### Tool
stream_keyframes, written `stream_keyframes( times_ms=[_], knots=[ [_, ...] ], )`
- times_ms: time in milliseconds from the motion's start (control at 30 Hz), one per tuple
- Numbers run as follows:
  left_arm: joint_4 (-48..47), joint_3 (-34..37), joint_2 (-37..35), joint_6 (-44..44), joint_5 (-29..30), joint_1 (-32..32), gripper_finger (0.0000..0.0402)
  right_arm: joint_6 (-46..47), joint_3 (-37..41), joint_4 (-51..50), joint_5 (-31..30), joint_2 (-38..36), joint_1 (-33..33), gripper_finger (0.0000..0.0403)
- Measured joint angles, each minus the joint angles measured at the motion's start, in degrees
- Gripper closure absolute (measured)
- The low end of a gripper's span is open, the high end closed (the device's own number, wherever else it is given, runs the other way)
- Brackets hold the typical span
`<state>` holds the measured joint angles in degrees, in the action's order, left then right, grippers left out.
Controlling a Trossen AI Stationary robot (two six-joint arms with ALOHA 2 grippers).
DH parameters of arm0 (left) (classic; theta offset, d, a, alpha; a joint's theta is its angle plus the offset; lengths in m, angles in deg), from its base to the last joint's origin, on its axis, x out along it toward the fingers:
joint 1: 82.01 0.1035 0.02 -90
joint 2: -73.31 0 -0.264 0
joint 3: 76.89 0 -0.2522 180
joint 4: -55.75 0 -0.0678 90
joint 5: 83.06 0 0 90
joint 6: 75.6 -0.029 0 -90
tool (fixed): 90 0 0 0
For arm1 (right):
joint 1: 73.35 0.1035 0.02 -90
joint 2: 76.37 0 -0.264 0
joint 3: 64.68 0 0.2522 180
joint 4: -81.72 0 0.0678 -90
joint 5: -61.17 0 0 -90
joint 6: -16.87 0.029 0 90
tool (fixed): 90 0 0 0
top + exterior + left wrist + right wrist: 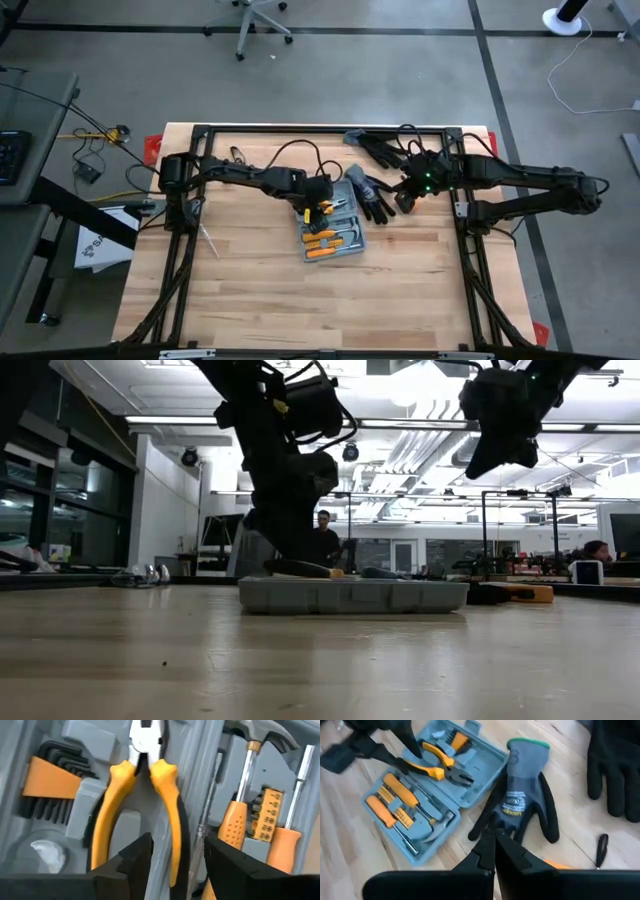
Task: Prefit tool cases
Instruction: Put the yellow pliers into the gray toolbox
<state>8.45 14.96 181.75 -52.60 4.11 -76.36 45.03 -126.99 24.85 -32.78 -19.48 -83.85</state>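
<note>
The grey-blue tool case (333, 238) lies open and flat on the wooden table, near its middle. Yellow-handled pliers (115, 795) rest in a moulded recess of its far half. My left gripper (322, 207) points steeply down over that half. It is open, one finger on either side of one pliers handle (175, 835). My right gripper (408, 197) hangs shut, well above the table to the case's right, over a grey-and-black glove (522, 805). In the low view the case (350, 595) sits level on the table.
The case also holds hex keys (50, 785), a hammer (260, 740) and an orange-handled screwdriver (390, 805). A black glove (615, 765) lies farther back on the right. Black frame rails (300, 130) run along the table's edges. The near half of the table is bare wood.
</note>
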Motion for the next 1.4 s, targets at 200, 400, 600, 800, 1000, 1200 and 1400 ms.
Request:
stream_keyframes(
  times_ms=[200, 400, 600, 800, 1000, 1200, 1400],
  knots=[
    [-0.22, 0.02, -0.65, 0.9, 0.76, -0.07, 0.0259, 0.37, 0.0, 4.28, 1.58, 0.24, 0.02, 0.0403],
    [-0.73, 0.02, -0.48, -1.64, 6.48, -0.9, 0.0279, 0.36, 0.0, 5.41, 2.79, 2.69, 0.02, 0.0403],
    [-2.01, 0.04, -0.46, -4.13, 13.75, 0.69, 0.0286, 0.05, 0.0, 8.33, 5.38, 6.38, 0.04, 0.0403],
    [0.98, 0.07, -2.32, -3.91, 5.84, 1.97, 0.0287, -1.08, 0.0, 17.66, 13.4, 13.31, 0.04, 0.0403],
    [1.6, 0.07, -1.98, -3.66, 4.36, -0.74, 0.0293, -0.73, 0.0, 27.86, 18.8, 21.93, 0.04, 0.0403],
    [6.66, 4.13, -1.9, -2.21, 4.85, -1.27, 0.0334, 1.81, 0.0, 34.27, 21.21, 27.35, 0.04, 0.0403],
    [10.49, 8.7, -2.01, 0.94, 3.26, 1.77, 0.0363, 2.0, 0.0, 36.61, 24.07, 28.89, 0.04, 0.0403]
  ],
)
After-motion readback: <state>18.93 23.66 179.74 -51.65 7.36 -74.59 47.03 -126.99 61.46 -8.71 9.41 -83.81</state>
